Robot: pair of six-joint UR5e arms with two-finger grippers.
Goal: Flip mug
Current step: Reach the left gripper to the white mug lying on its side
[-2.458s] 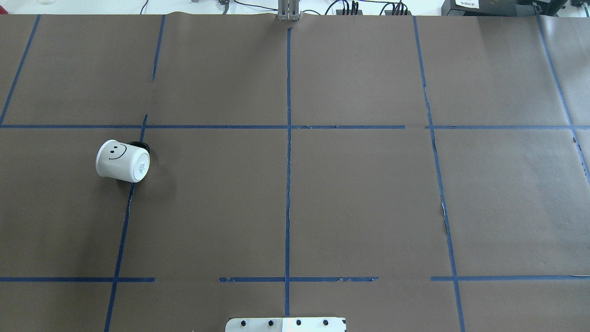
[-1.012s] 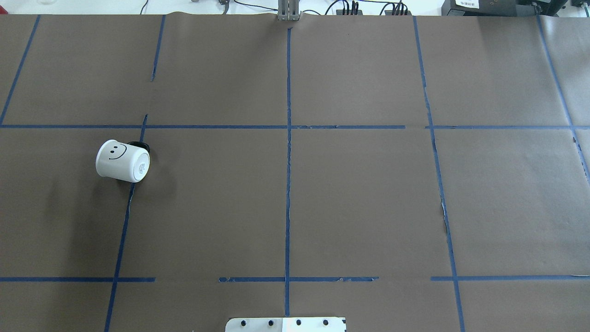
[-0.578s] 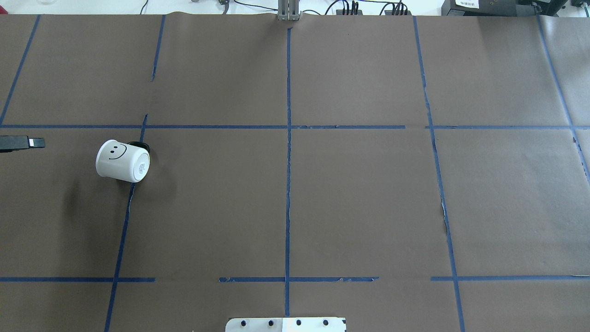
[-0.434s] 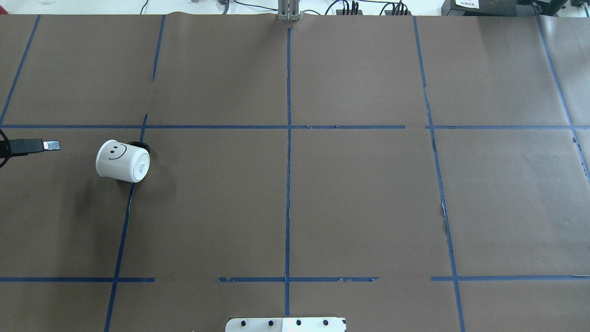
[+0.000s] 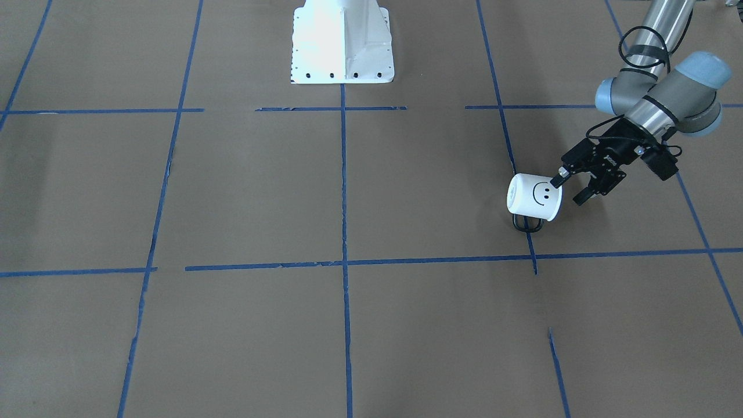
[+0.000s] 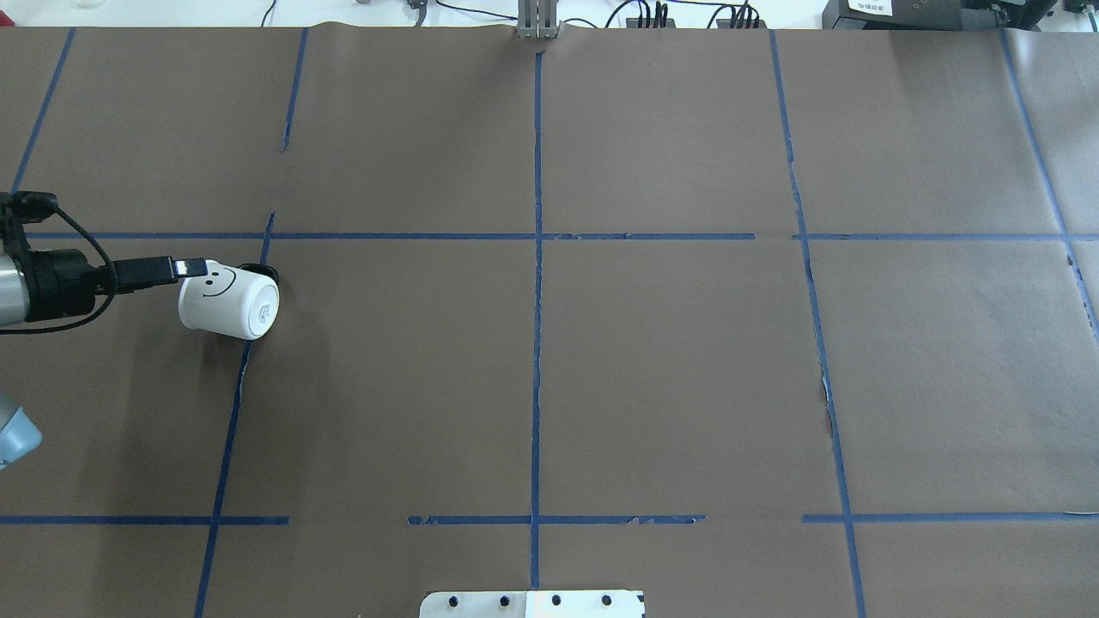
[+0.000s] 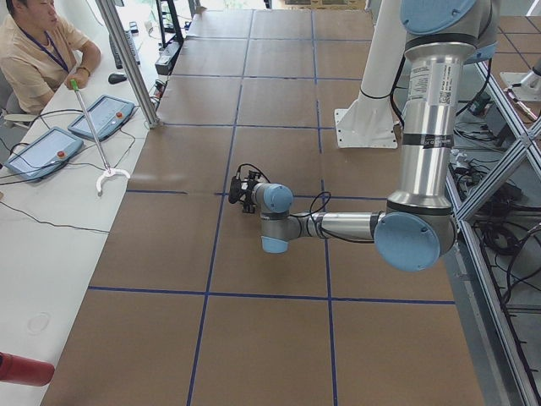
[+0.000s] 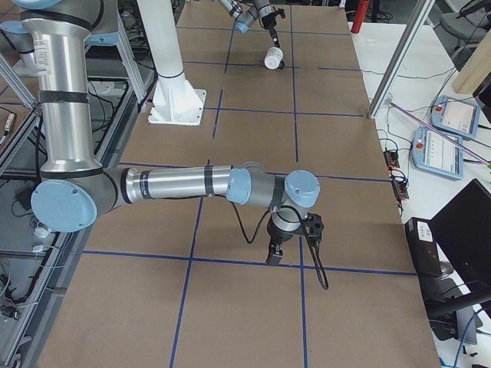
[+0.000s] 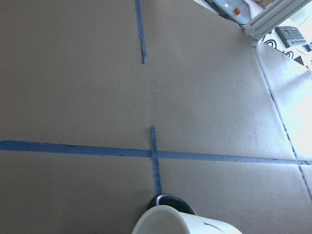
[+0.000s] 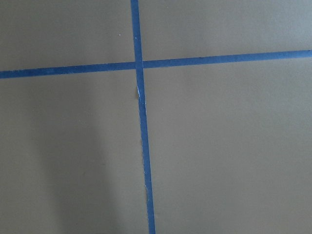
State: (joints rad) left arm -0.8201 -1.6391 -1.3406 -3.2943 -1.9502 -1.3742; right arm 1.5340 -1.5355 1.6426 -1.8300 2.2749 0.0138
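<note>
Brown paper [image 6: 687,386] covers the table, squared off by blue tape [image 6: 537,343], torn in places. On the white side bench [image 7: 42,262] are two grey pendants [image 7: 101,117] and a hooked stick [image 7: 91,139]; a seated operator [image 7: 34,59] in a yellow shirt is beside it.

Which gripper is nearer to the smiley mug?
Left. The left gripper is open at the rim end of the mug; the right gripper hangs far away, on the robot's other side.

Brown paper-covered table [image 6: 687,386], blue tape grid [image 6: 537,343], white bench [image 7: 59,271]
</note>
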